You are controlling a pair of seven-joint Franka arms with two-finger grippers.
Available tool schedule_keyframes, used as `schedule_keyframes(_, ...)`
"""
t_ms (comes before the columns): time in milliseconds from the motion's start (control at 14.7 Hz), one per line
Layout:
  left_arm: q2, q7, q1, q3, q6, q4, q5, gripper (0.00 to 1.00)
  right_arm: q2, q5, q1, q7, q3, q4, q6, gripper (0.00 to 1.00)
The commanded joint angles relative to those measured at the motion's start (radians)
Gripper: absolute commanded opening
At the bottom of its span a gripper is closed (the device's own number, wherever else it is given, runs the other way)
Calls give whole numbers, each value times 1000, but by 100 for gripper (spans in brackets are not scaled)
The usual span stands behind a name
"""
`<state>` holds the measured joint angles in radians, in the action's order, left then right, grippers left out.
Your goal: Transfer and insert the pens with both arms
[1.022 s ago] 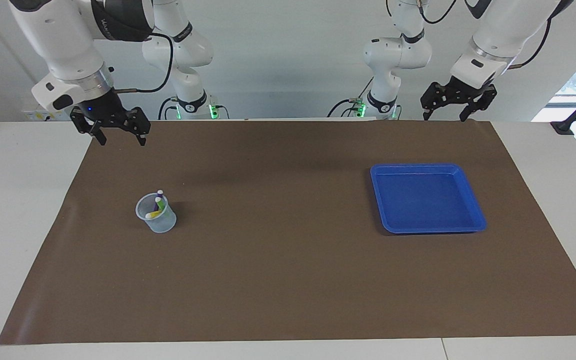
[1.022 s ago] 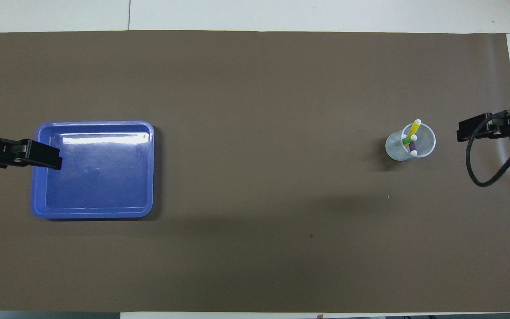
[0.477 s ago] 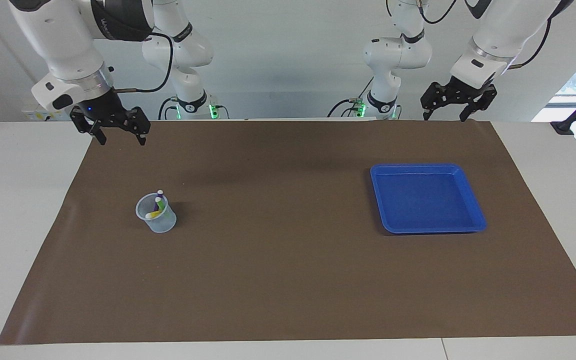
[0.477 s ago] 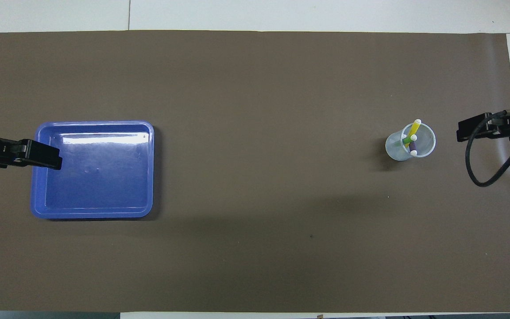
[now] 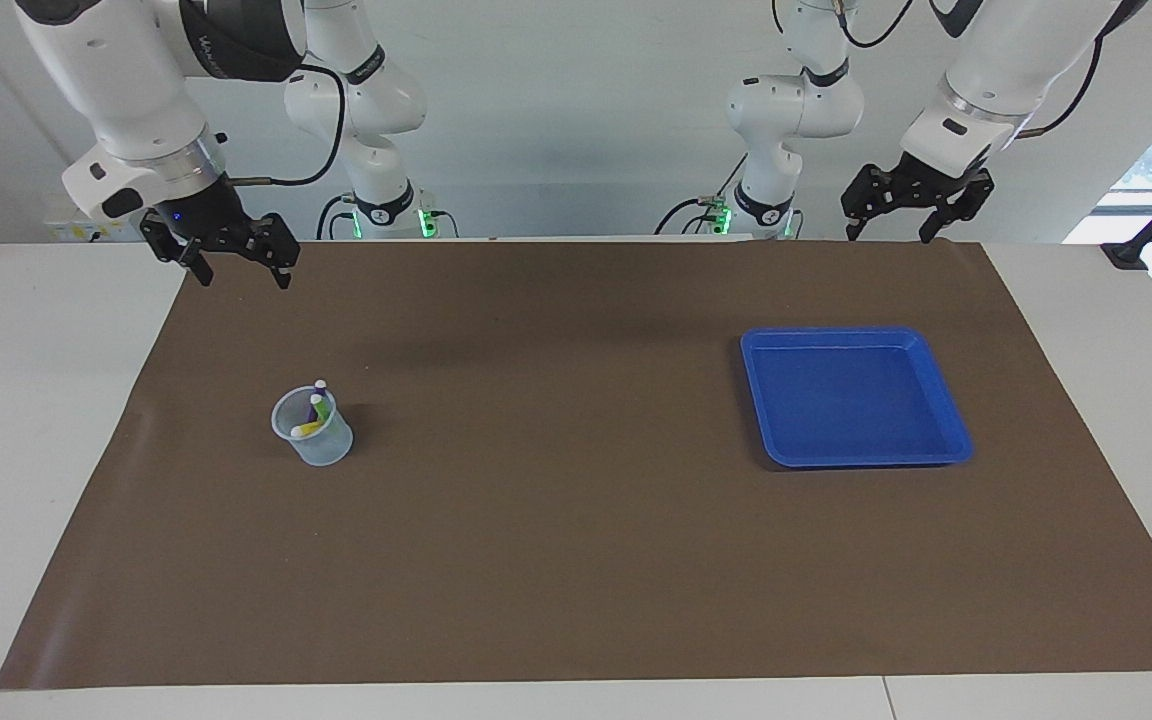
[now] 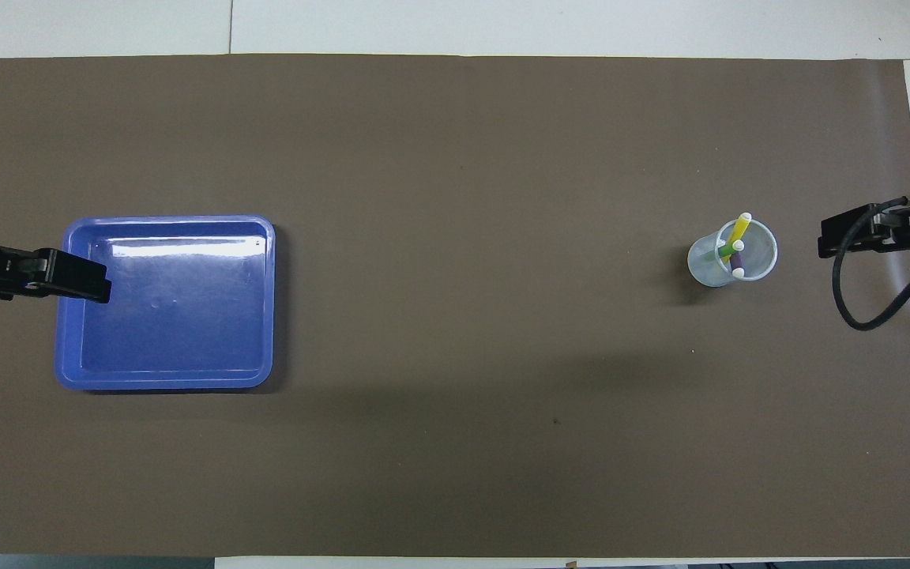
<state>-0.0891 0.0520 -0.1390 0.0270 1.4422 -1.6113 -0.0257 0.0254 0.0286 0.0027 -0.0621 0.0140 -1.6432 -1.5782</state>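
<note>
The three pens (image 5: 313, 412) stand together in a small clear cup (image 5: 314, 431) on the brown mat (image 5: 576, 560), toward the right arm's end of the table, their pale cap ends leaning out over the rim; the yellow one (image 6: 738, 229) sticks up highest, with the green one (image 6: 727, 250) and the purple one (image 6: 736, 261) crossing beside it. They look light, stiff and smooth-barrelled, so a pen would likely slip or swing in a loose pinch; the best hold is probably on the bare shaft just below a cap, taken from above, one pen at a time. The cup itself seems light enough to tip or slide if a pen drags on its rim. A blue tray (image 5: 946, 400) lies well apart from the cup, toward the left arm's end. The right gripper (image 5: 232, 268) hangs over the mat's right end, fingers spread and holding nothing, well apart from the cup. The left gripper (image 5: 900, 228) waits raised at the opposite end of the mat, likewise spread wide and holding nothing.
</note>
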Motion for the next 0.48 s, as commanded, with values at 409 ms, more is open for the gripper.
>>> schedule_keyframes(409, -4, -1, 1, -1, -17, 5, -8, 100, 10, 2, -10, -13, -3, -1, 1, 100)
